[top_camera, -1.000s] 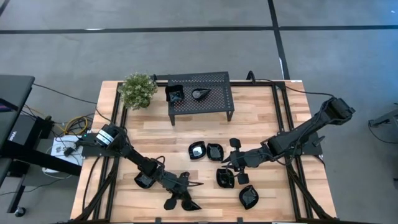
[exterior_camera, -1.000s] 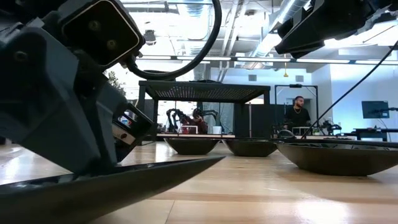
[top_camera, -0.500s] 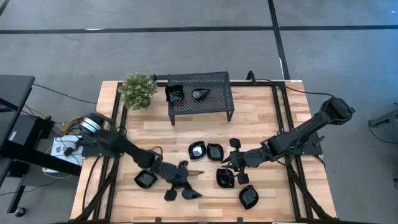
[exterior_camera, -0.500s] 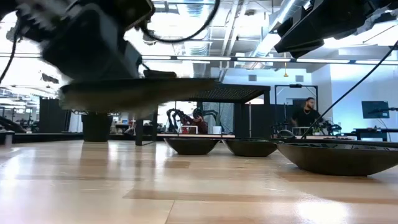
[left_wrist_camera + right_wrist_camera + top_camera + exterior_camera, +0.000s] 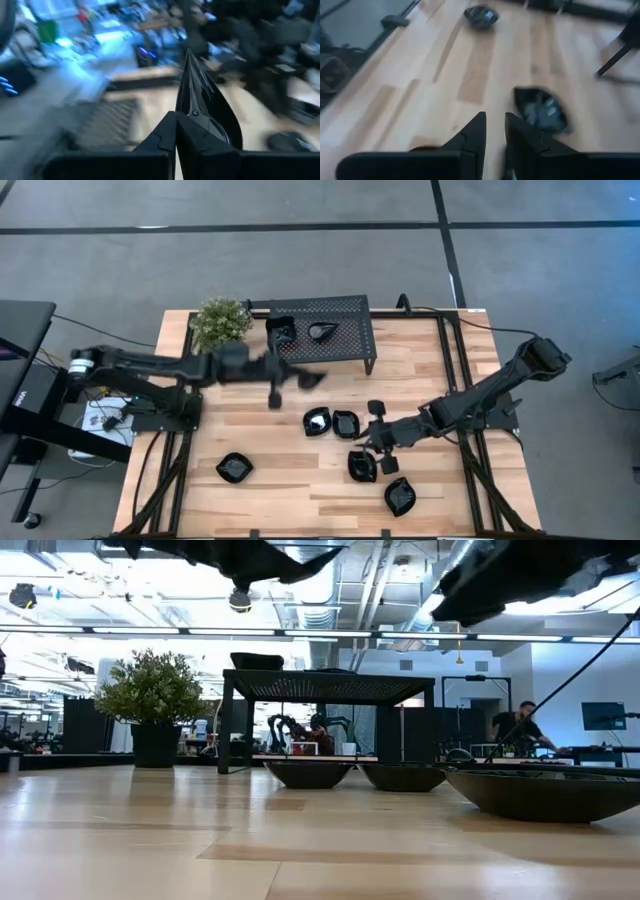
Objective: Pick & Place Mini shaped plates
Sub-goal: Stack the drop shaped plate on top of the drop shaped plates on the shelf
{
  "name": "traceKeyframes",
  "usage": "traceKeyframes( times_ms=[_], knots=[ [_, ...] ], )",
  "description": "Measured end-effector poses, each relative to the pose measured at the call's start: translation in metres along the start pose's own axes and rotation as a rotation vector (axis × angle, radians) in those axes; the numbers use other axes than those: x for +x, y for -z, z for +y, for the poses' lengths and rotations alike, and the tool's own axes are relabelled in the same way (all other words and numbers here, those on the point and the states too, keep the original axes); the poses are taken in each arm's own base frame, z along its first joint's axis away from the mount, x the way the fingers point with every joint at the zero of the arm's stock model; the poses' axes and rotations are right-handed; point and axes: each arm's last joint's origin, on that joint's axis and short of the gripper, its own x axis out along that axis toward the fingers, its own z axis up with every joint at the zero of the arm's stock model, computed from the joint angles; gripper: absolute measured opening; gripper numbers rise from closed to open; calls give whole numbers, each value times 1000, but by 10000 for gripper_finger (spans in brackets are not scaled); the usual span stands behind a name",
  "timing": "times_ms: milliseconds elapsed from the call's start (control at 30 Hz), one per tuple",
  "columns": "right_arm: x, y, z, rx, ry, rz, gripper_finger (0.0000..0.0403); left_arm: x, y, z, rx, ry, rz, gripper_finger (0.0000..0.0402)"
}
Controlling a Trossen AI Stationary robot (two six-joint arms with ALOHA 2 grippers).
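**Currently: left arm carries one plate toward the stand**

Currently the left end effector (image 5: 290,383) is clenched on a mini shaped plate (image 5: 207,107), gripping it by the rim so that the dish stands edge-on between the fingers (image 5: 167,135). The arm holds it raised above the worktop (image 5: 250,405), just in front of the black perforated stand (image 5: 322,328); this height probably serves to clear the stand's top for placement there. Two plates (image 5: 322,331) already rest on that top, which suggests it is the deposit point. A potted plant (image 5: 221,325) stands beside the stand.

The right end effector (image 5: 378,442) hovers well above the remaining plates (image 5: 345,424) on the right half of the worktop, fingers nearly closed and grasping nothing. One further plate (image 5: 234,468) lies alone near the front left.

The carried plate is glossy black, thin-walled, with a shallow raised rim and a pointed, leaf-like tip. The others appear squarish or roundish, equally dark and reflective
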Motion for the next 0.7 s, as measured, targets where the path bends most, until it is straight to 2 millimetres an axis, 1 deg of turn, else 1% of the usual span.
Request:
traceKeyframes(
  times_ms=[100, 233, 300, 367, 500, 600, 700],
  knots=[
    [3, -8, -15, -47, 106, -66, 66, 0, 1, 32, 53, -84, -40, 4],
    [6, -17, -47, 19, 337, -139, 66, 6, 1, 68, 47, -202, -20, 4],
    [7, -18, -64, 43, 406, -152, 66, 14, 2, 80, 38, -238, -5, 4],
    [7, -19, -80, 58, 458, -160, 66, 24, 4, 88, 37, -249, 18, 4],
    [6, -15, -105, 77, 542, -131, 66, 51, 10, 96, 76, -247, 66, 4],
    [6, -10, -116, 87, 574, -92, 66, 68, 20, 100, 122, -299, 133, 4],
    [6, -6, -120, 83, 586, -53, 65, 72, 25, 104, 178, -381, 193, 4]
  ],
)
